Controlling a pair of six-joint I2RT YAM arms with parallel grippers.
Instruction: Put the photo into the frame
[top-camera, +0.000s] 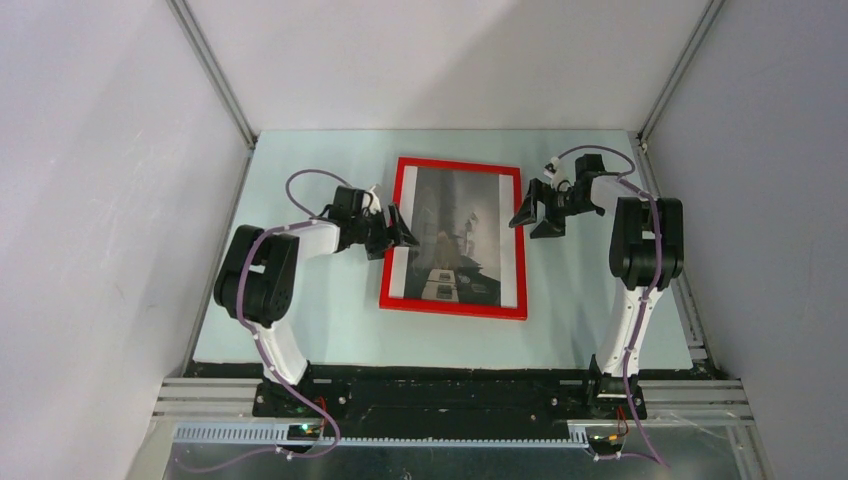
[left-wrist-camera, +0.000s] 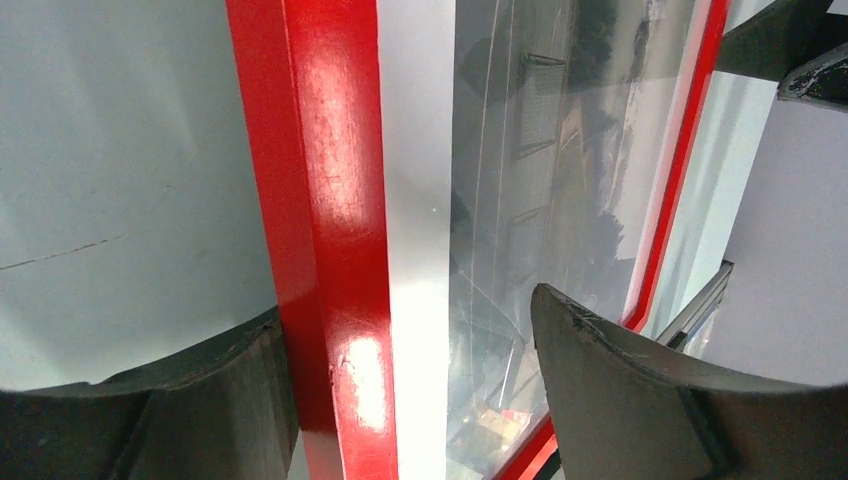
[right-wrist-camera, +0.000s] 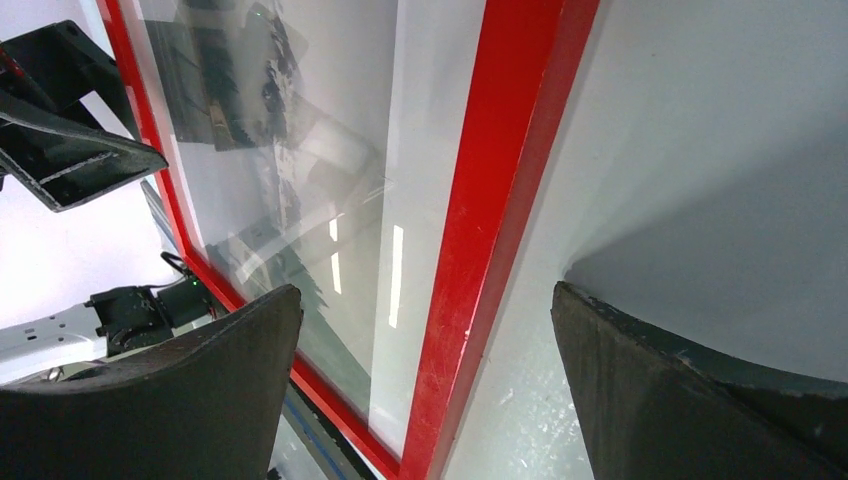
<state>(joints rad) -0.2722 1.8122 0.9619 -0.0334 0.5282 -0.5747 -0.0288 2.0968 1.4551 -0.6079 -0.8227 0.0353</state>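
The frame (top-camera: 455, 308) lies flat on the table, red front up. The photo (top-camera: 460, 235) shows inside it, grey, with white margins along the left and right sides. My left gripper (top-camera: 398, 232) is open over the frame's left rail (left-wrist-camera: 320, 200), one finger (left-wrist-camera: 200, 400) on the table side and the other over the photo (left-wrist-camera: 560, 150). My right gripper (top-camera: 535, 215) is open over the upper part of the right rail (right-wrist-camera: 500, 150), straddling it in the right wrist view (right-wrist-camera: 427, 290). Neither holds anything.
The pale table top (top-camera: 330, 320) is boxed in by grey walls with aluminium posts at the back corners. Its near edge meets the black base bar (top-camera: 450, 385). The left gripper shows in the right wrist view (right-wrist-camera: 60, 130). No backing board is in view.
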